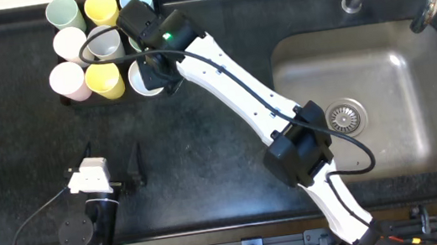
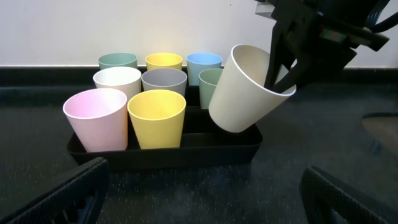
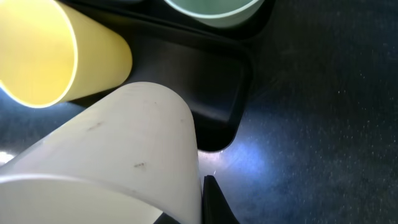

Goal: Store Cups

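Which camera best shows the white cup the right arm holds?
Left wrist view: the white cup shows whole, tilted. Top view has it mostly under the right arm; right wrist view, its side close up.

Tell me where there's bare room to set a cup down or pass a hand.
In the black plastic tray, one corner slot is bare, bordered by the near yellow cup and the green cup; the right claw holds a tilted white cup above it. Open dark countertop lies between tray and steel sink. Other slots are crowded.
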Controlling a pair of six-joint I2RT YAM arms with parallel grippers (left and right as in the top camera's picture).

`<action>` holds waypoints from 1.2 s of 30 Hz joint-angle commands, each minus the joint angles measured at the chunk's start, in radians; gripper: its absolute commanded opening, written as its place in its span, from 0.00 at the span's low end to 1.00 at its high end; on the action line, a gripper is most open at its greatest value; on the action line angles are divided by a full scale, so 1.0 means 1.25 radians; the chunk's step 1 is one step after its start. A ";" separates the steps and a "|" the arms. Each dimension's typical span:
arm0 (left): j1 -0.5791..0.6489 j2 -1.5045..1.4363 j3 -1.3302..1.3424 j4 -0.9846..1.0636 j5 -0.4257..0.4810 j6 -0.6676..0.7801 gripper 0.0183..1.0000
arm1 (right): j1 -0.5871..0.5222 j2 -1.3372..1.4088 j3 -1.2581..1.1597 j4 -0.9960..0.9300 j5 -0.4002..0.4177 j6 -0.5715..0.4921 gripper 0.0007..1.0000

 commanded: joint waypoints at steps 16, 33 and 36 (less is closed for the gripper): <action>0.003 -0.007 0.000 -0.002 0.010 0.012 1.00 | -0.004 0.060 0.017 0.018 0.033 0.019 0.04; 0.003 -0.007 0.000 -0.002 0.010 0.012 1.00 | -0.023 0.061 0.016 0.047 0.066 0.026 0.04; 0.003 -0.007 0.000 -0.002 0.010 0.012 1.00 | -0.028 0.061 0.013 0.052 0.074 0.025 0.04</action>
